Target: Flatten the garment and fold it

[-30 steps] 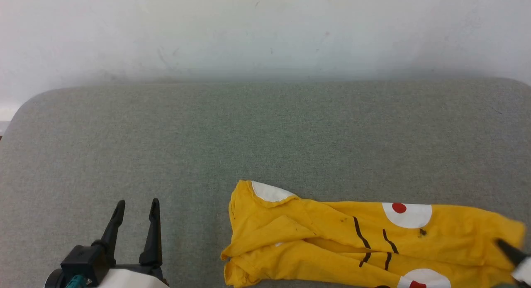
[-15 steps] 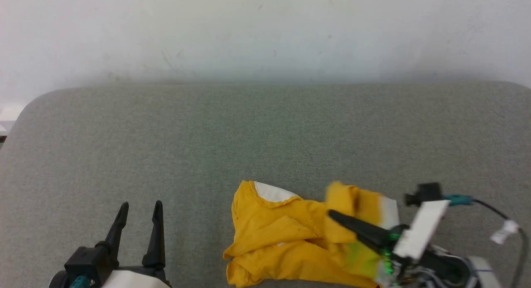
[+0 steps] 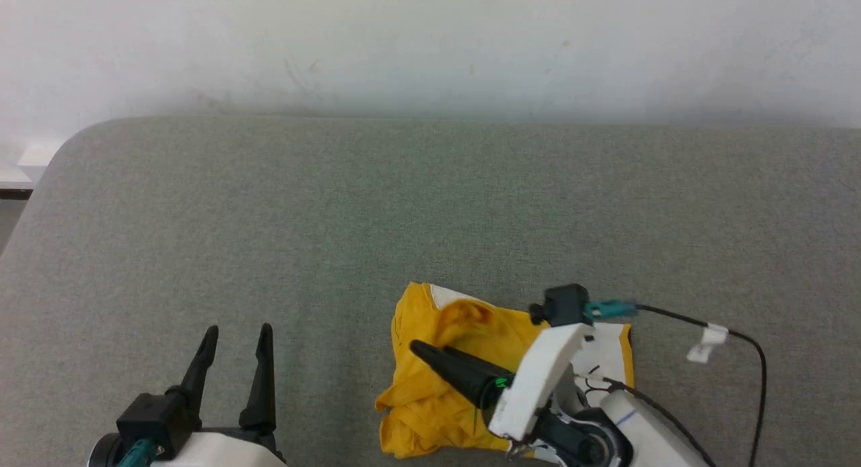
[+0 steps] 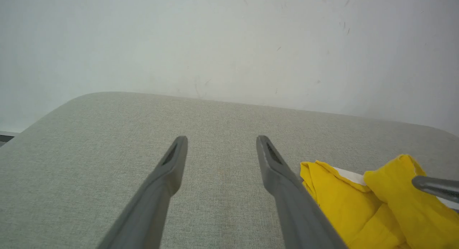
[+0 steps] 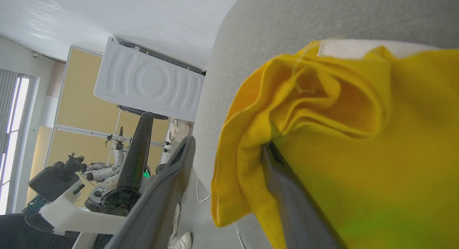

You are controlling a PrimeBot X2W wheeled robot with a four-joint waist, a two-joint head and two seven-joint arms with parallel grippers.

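Note:
The mustard-yellow garment (image 3: pixel 430 393) lies folded in a small, loose packet at the near middle of the grey padded surface (image 3: pixel 403 204), with a white patch showing at its far edge. My right gripper (image 3: pixel 420 351) lies over the packet, its fingers pointing left. In the right wrist view its fingers stand apart, and a fold of the garment (image 5: pixel 358 134) drapes over one finger (image 5: pixel 287 191). My left gripper (image 3: pixel 239 332) is open above bare padding, a short way left of the garment (image 4: pixel 358 206). A right fingertip (image 4: pixel 430 186) shows in the left wrist view.
A white wall rises behind the padded surface, whose rounded left corner (image 3: pixel 74 140) drops off to the floor. A black cable with a white tag (image 3: pixel 706 342) trails from my right wrist. The right wrist view shows the left gripper (image 5: pixel 136 155) past the edge.
My right gripper swept from the right edge leftward, dragging the garment's right half over its left half. The long strip of shirt is now a short, doubled-over packet. The head camera shifted slightly.

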